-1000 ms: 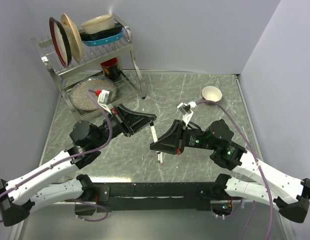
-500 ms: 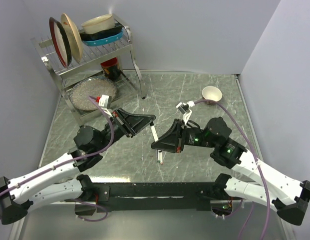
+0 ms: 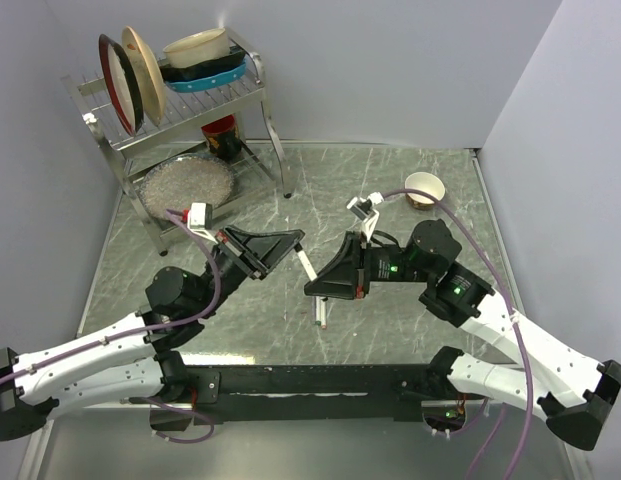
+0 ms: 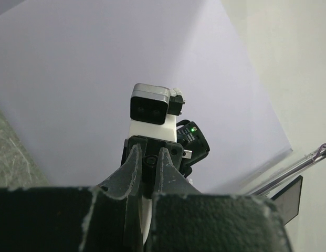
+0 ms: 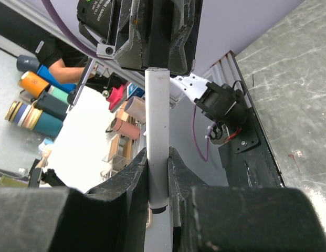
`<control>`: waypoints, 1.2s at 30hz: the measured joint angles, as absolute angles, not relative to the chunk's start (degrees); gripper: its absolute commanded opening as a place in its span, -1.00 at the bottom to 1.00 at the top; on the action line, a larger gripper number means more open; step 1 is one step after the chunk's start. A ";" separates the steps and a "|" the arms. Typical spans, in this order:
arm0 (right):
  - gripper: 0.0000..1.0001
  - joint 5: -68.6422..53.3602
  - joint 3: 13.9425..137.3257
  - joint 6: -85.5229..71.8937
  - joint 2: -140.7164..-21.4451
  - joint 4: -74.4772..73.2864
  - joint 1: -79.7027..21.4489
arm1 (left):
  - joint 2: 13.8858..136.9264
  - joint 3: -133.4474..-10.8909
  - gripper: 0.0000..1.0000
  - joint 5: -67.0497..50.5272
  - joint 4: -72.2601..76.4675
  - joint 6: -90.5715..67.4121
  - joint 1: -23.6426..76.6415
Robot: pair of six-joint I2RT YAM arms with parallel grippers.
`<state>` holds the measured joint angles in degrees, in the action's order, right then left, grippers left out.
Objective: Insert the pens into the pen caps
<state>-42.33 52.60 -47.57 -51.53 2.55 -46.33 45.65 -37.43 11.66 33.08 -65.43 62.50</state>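
A white pen (image 3: 305, 264) spans the gap between my two grippers above the table's middle. My right gripper (image 3: 312, 288) is shut on its barrel. In the right wrist view the jaws (image 5: 158, 157) clamp the white pen (image 5: 156, 115) just above its small black rear end. The barrel's far end meets a black pen cap (image 5: 157, 37), which sits between the left gripper's fingers. My left gripper (image 3: 293, 240) is shut on that cap, and the cap's black end (image 4: 148, 165) shows between its fingertips (image 4: 148, 152). A second white pen (image 3: 319, 310) with a red end lies on the table under the right gripper.
A metal dish rack (image 3: 180, 100) with plates and bowls stands at the back left, a grey-filled plate (image 3: 187, 185) on its lower shelf. A small white bowl (image 3: 424, 186) sits at the back right. Walls close in the left, back and right sides.
The left arm's wrist has swung down and towards the front while its fingertips stayed on the cap. The right arm shifted slightly. The pen remains held between both grippers.
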 measured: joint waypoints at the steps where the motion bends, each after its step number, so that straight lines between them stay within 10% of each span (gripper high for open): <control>1: -1.00 -42.46 52.62 -47.57 -51.57 2.72 -46.33 | 45.74 -38.00 -0.98 12.03 32.29 -65.34 62.78; 36: -1.00 -50.17 56.23 -46.13 -54.22 2.44 -45.41 | 48.36 -47.11 -0.98 22.59 23.33 -52.75 74.28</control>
